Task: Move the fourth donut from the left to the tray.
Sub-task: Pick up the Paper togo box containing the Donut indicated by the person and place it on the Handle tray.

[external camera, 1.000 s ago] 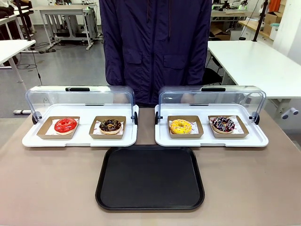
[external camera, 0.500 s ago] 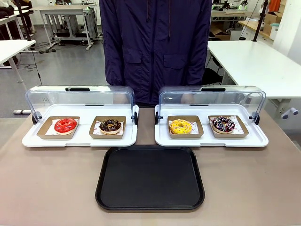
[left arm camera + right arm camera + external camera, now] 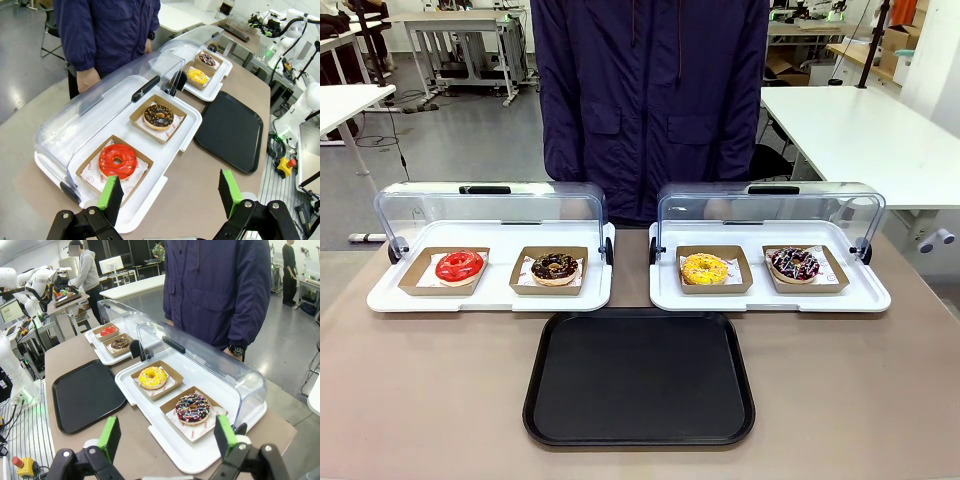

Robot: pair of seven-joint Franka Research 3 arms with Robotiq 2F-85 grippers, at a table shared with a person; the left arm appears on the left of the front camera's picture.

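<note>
Right wrist view: I see the right jaws spread wide, green pads (image 3: pixel 109 437) gripping nothing.
Left jaws: just as wide and empty above the desk (image 3: pixel 200 175).
Fourth donut (image 3: pixel 192 408): glossy dark ring with coloured drizzle, in a square cardboard holder (image 3: pixel 170 409), just ahead of the right jaws.
Case (image 3: pixel 165 440): white plastic with a clear domed lid (image 3: pixel 210 367).
Tray (image 3: pixel 85 395): matte black with rounded corners, left of the right jaws.

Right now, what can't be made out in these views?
- Front view: top edge cuts off the person above the chest.
- Left wrist view: the fourth donut, too small for drizzle colours.
- Left wrist view: left gripper's pad hides the red donut's holder corner.
</note>
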